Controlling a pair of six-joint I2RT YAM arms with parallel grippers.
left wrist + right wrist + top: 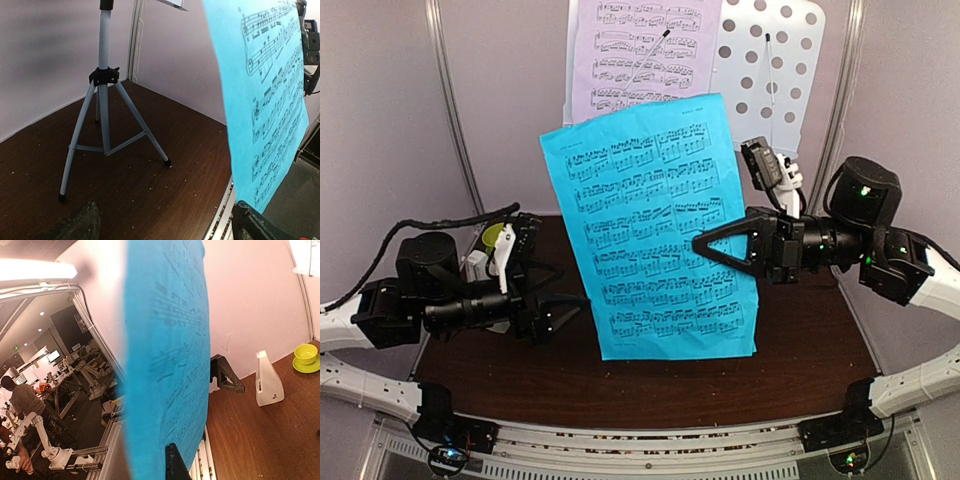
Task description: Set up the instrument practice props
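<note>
Two sheets are in play. Lilac sheet (635,55) sits on the left half of the stand (775,75) at the back. Cyan sheet (650,230) stands upright over the middle of the table, in front of the stand and lower than its desk. Its bottom edge hangs clear of the table.

Right gripper (702,243): fingers together, pinching the cyan sheet at its right edge, about mid-height. It is the only hold on the sheet.

Left gripper (565,312): fingers wide apart and gripping nothing, with the sheet's lower left corner just beside one fingertip.

Metronome (267,382) stands on the table near the left arm, cover on as far as can be seen, with the green bowl (306,352) behind it. Neither is being handled.

Assessment: the step in hand is seating the cyan sheet on the bare right half of the stand, beside the lilac sheet.

Recommendations:
- The sheet bows noticeably in the right wrist view. With a one-edge pinch it will flap, so raise it slowly and keep it vertical.
- Draw the left gripper away from the lower corner before lifting, or it may snag the paper.
- Bring the bottom edge down onto the desk's ledge first, then let the sheet lean back against the perforated plate.
- A thin black page-holder (768,60) crosses that half; approach so the top edge does not catch it.
- Avoid nudging the lilac sheet or the tripod (105,115).
- Open the fingers only once the sheet rests against the plate.
</note>
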